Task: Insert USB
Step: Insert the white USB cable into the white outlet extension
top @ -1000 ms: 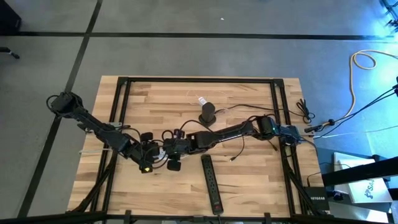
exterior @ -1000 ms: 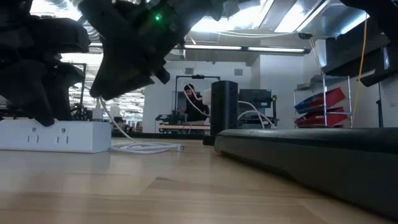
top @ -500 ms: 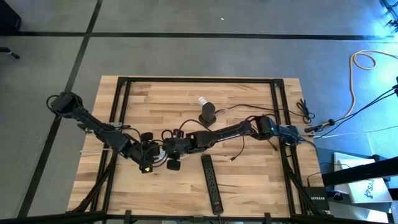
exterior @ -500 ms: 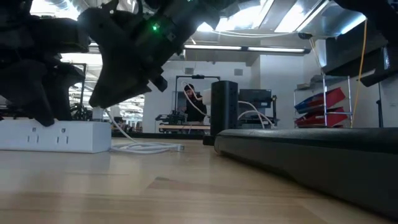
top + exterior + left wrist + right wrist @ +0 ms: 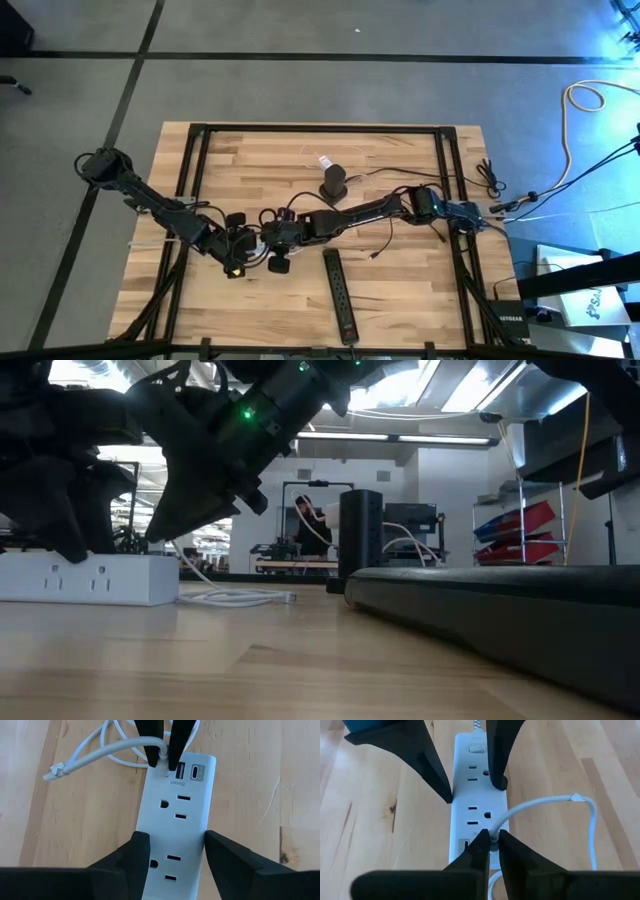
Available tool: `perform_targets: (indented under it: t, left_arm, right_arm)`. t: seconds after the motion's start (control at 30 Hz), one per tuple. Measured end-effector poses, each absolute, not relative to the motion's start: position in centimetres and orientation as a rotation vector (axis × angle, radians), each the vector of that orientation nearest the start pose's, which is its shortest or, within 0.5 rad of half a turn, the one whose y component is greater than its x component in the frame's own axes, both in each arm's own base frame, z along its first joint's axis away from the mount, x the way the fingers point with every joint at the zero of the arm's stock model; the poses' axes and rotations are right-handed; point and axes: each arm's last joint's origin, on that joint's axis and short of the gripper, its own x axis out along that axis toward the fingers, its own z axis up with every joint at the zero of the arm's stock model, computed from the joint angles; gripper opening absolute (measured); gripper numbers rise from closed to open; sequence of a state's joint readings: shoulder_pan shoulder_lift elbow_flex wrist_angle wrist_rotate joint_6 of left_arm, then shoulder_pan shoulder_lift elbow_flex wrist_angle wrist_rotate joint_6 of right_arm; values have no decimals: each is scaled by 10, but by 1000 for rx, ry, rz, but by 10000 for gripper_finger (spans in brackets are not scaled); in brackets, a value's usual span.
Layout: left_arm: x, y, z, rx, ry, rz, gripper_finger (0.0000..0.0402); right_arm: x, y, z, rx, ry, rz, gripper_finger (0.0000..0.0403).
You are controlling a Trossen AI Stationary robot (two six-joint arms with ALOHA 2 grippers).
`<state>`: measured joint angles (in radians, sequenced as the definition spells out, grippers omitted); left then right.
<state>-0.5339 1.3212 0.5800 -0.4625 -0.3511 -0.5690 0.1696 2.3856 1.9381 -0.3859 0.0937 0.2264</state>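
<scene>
1. Right gripper [image 5: 490, 842] fingers pinched tight on the white USB cable [image 5: 540, 802], right at its plug where it meets the end of the white power strip [image 5: 475, 795].
2. Left gripper [image 5: 171, 851] fingers spread partway, one on each long side of the white power strip [image 5: 175, 820], clamping its body.
3. In the left wrist view, the right fingers [image 5: 150, 742] meet at the plug at the strip's port end, beside the open USB-A port [image 5: 180, 770] and the USB-C port [image 5: 197, 772].
4. Plug sits at the port on the strip's top face; can't tell how deep it is seated.
5. Cable loops away from the strip across the wood; its free connector end [image 5: 55, 769] lies flat on the table, apart from the strip.
6. High view: both grippers meet over the strip [image 5: 262, 243], left of centre on the wooden table [image 5: 400, 300], toward the near edge.
7. Left arm [image 5: 150, 200] reaches in from the left edge, right arm [image 5: 370, 210] from the right edge.
8. Black power strip [image 5: 341, 293] lies near the front edge, just right of the grippers.
9. Black cylinder [image 5: 334, 181] stands near table centre toward the far edge.
10. Low view: white strip [image 5: 90, 578] flat on the table, black cylinder [image 5: 360, 535] behind, a person in the room beyond.
</scene>
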Motion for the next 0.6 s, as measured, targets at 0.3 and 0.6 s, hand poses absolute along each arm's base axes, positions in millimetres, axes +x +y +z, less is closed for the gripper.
perform_targets:
  t: [0.3,0.6]
  left_arm:
    - [186,-98,150,5,1079,152,170]
    - [186,-98,150,4,1079,152,170]
  right_arm:
    - [516,85,162,71,831,-39,2]
    - [515,86,160,80,849,-36,1]
